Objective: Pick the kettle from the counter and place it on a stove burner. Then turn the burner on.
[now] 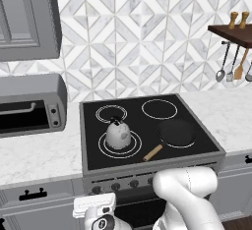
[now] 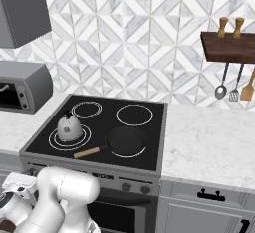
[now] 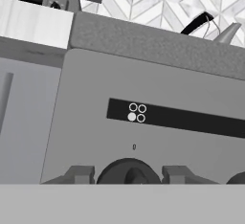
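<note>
A kitchen wall of white and grey diamond tiles backs a white marble tabletop (image 1: 34, 158) with a black glass cooktop set into it. The kettle (image 1: 118, 134) stands upright on the stove burner (image 1: 104, 146), the big double ring at the front left of the cooktop; a black frying pan (image 1: 175, 132) with a wooden handle sits on the front right ring, and a grey toaster oven (image 1: 30, 105) rests on the tabletop to the left. The fingers (image 3: 128, 174) are down at the stove's front panel, one to each side of a dark round knob (image 3: 128, 171); they look closed on that knob. A small burner diagram (image 3: 137, 113) is printed on the panel just above the fingers. From the fingers, the kettle is up and to the right, well apart, with only its handle and spout tip showing over the stove edge in the hand view
</note>
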You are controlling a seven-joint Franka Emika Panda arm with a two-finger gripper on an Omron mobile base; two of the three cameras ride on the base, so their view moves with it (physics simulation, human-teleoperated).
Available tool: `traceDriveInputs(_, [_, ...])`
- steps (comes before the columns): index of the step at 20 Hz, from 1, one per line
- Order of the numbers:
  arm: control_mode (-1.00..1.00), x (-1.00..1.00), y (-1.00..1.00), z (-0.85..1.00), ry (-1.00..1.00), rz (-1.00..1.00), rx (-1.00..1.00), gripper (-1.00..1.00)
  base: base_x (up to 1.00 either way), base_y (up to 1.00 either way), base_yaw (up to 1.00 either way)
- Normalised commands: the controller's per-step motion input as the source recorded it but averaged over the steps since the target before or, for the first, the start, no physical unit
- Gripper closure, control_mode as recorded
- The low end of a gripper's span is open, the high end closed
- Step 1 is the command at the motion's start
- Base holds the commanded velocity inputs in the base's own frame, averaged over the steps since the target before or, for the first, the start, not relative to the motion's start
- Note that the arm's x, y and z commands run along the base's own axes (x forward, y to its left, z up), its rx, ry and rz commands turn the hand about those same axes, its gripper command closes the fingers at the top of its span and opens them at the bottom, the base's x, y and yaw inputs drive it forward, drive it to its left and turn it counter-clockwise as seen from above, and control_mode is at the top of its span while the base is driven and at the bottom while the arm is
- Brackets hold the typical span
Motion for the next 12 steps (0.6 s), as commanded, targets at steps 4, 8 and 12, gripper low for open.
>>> traceDriveInputs(4, [-1.0,0.0,0.0,0.0,0.0,0.0,0.0,1.0,0.0,0.0,0.0])
traceDriveInputs(8, [-1.0,0.0,0.0,0.0,0.06,0.01,-0.03,1.0,0.0,0.0,0.0])
traceDriveInputs(12, [-1.0,0.0,0.0,0.0,0.11,0.0,-0.13,1.0,0.0,0.0,0.0])
